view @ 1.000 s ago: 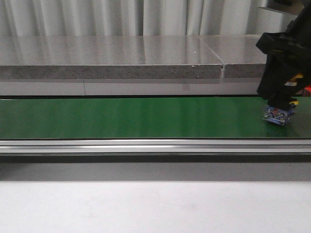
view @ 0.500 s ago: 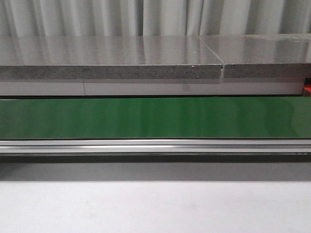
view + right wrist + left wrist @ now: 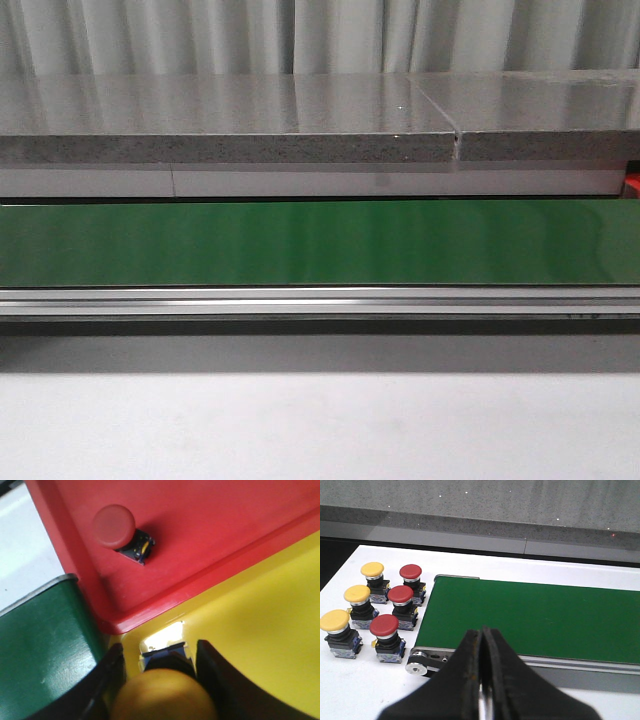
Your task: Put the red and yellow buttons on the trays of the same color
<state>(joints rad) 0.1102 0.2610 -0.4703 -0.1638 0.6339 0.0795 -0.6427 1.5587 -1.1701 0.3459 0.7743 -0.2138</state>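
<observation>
My right gripper point(image 3: 160, 649) is shut on a yellow button point(image 3: 162, 695), its blue base just above a corner of the yellow tray point(image 3: 265, 630). A red button point(image 3: 114, 526) lies tilted in the red tray point(image 3: 210, 535) beside it. My left gripper point(image 3: 481, 631) is shut and empty above the near end of the green belt point(image 3: 530, 615). Beside that belt end, on the white table, stand three yellow buttons point(image 3: 357, 593) and three red buttons point(image 3: 400, 594). Neither gripper shows in the front view.
The green conveyor belt point(image 3: 320, 240) runs across the front view with a metal rail point(image 3: 320, 298) along its near side and a grey stone ledge point(image 3: 230, 120) behind. The belt's roller point(image 3: 415, 666) sits near the closest red button.
One second ago my right arm held a button over the belt's right end in the front view. It then moved out of that view to the right, and the belt is bare.
</observation>
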